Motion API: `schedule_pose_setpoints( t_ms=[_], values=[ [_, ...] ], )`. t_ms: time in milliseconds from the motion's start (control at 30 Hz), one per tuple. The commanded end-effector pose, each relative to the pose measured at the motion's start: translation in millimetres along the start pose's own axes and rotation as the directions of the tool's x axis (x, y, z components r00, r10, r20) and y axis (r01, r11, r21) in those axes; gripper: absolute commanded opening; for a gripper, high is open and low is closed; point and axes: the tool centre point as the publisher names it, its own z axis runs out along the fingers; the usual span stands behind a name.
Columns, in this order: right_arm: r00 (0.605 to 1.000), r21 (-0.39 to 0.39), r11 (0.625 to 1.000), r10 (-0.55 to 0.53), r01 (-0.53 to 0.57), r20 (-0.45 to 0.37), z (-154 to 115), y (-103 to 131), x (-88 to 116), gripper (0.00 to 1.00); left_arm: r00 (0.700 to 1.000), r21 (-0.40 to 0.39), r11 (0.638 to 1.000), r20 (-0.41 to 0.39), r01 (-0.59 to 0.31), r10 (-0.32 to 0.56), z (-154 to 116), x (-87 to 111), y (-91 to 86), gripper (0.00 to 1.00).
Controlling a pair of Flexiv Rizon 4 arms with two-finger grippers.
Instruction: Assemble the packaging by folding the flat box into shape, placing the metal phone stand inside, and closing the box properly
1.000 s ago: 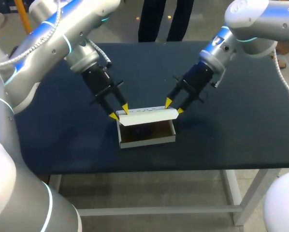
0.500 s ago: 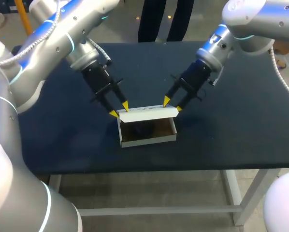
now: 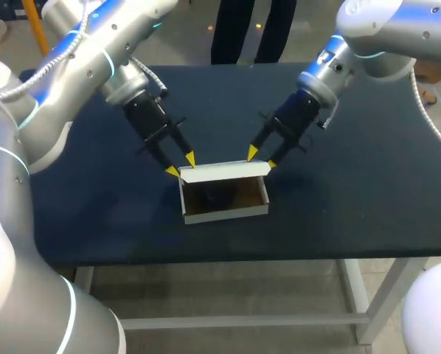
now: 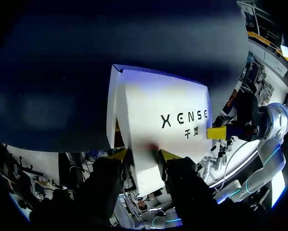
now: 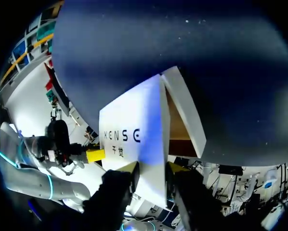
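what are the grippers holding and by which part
Both hold the raised lid of the box: left gripper at its left end, right gripper at its right end.

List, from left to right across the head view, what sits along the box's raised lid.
left gripper → white box → right gripper
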Motion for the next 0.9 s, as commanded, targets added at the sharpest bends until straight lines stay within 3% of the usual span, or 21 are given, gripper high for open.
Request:
schedule_pose_setpoints(
  t_ms=[33, 600, 900],
  values=[
    [1.000, 0.012, 1.000, 0.003, -0.003, 0.009, 2.4, 4.2, 9.1, 0.40, 1.000, -0.156, 0.988, 0.006, 0.002, -0.001, -1.1, 10.6, -10.3, 0.40],
    [1.000, 0.026, 1.000, 0.012, -0.013, 0.016, 6.3, 10.2, 15.1, 0.40, 1.000, -0.146, 0.989, -0.019, 0.008, -0.011, 2.9, 18.0, -14.0, 0.38],
    [1.000, 0.026, 1.000, 0.013, -0.014, 0.017, 7.0, 9.6, 15.7, 0.40, 0.998, -0.120, 0.993, -0.055, 0.013, -0.019, 2.8, 16.7, -13.3, 0.29]
  ],
)
